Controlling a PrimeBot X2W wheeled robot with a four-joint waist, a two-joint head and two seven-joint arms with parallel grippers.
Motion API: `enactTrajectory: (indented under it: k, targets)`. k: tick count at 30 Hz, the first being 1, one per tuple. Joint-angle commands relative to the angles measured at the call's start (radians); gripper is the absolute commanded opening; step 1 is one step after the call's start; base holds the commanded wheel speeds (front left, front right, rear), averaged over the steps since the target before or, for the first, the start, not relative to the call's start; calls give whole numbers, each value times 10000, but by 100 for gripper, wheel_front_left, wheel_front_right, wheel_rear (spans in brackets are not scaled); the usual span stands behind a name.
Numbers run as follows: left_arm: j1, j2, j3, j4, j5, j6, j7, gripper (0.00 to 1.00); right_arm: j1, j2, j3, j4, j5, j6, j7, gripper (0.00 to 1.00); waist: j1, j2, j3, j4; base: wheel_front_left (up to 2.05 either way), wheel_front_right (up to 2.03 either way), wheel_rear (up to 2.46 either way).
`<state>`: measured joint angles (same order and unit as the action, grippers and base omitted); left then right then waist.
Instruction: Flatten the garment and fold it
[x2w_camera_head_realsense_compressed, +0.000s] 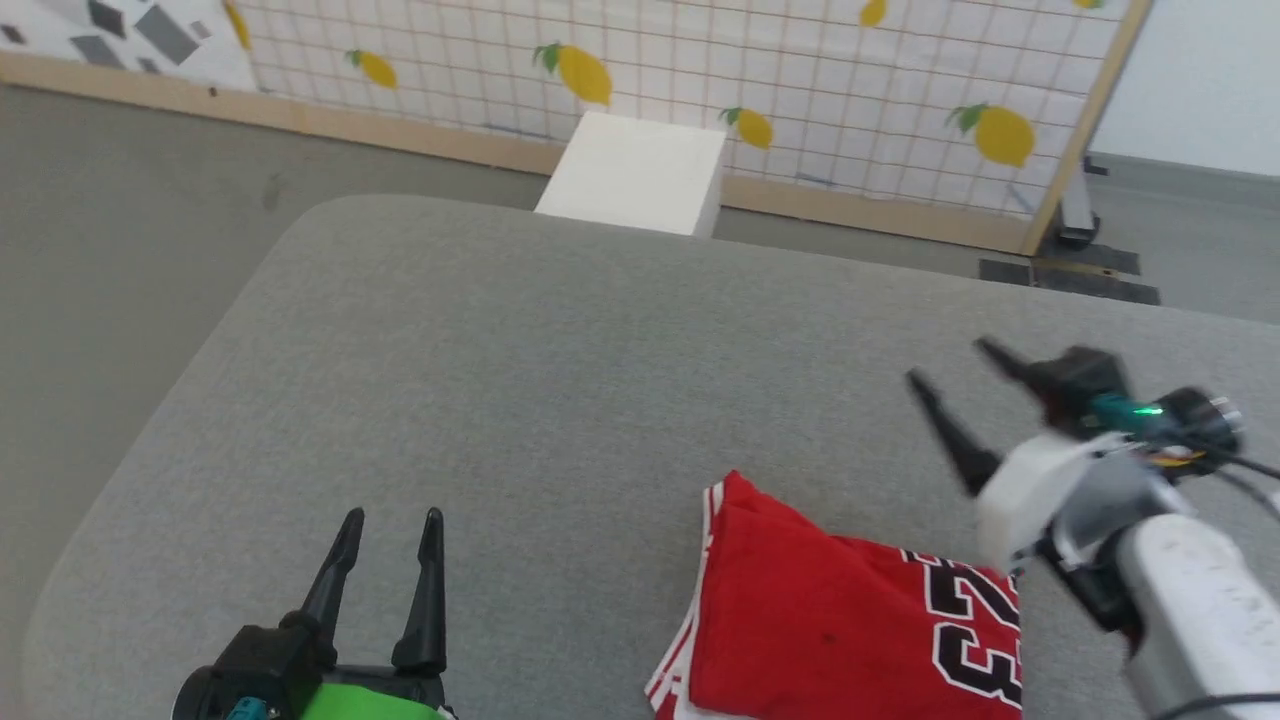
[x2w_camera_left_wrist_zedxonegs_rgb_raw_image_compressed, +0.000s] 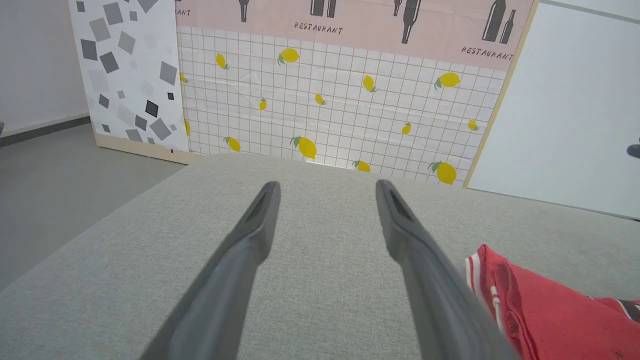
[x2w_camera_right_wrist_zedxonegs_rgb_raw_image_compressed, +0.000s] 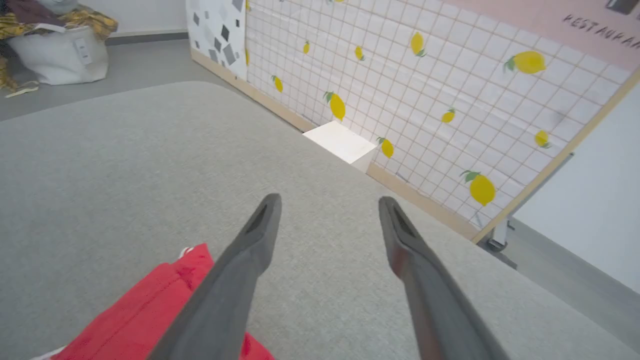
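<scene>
The grey fabric surface takes most of my view. It has rounded corners, and there is grey floor around it. Behind its far edge stands a panel with a white grid and yellow lemons.

The garment lies on the near right part of the surface, red and folded over itself. Its red-white striped trim shows along the left edge, and black-and-white block lettering shows on its right part. A white box stands on the floor between the far edge of the surface and the panel.

My right end effector hangs over the surface just beyond the far right side of the garment. Its two dark fingers are spread wide and point to the far left, with nothing between them, and the fingertips are apart from the cloth. My left end effector is at the near left, well apart from the garment. Its fingers are also wide apart and empty, and they point to the far side.
</scene>
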<state>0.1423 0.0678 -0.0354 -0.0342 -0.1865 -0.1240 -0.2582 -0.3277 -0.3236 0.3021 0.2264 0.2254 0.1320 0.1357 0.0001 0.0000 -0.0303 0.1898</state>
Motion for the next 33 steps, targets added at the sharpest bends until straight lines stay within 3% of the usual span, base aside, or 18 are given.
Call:
enactTrajectory:
  k: [1, 8, 14, 23, 33]
  targets:
    - [-7, 56, 14, 17, -213, -67, -36, 100, 84, -135, -375, -134, -267, -13, -384, 100, -1, 0, -145, -457, 0, 0, 0]
    - [220, 17, -74, 32, -253, -67, -36, 100, 1721, -41, -2841, -1118, -1139, -13, -2054, 100, -1, 0, -234, -1083, 0, 0, 0]
    - [339, 66, -251, 4, -194, -67, -36, 100, 3466, 950, -4144, -2312, -1142, -13, -2961, 100, -1, 0, -232, -1326, 0, 0, 0]
    - [605, 82, -349, 21, -81, -67, -36, 100, 5525, 2182, -4184, -3176, -1275, -13, -3362, 100, -1, 0, -205, -1463, 0, 0, 0]
    - [670, 86, -446, -31, 103, -67, -36, 100, 5705, 2458, -3988, -3210, -1348, -13, -3271, 100, -1, 0, -104, -1491, 0, 0, 0]
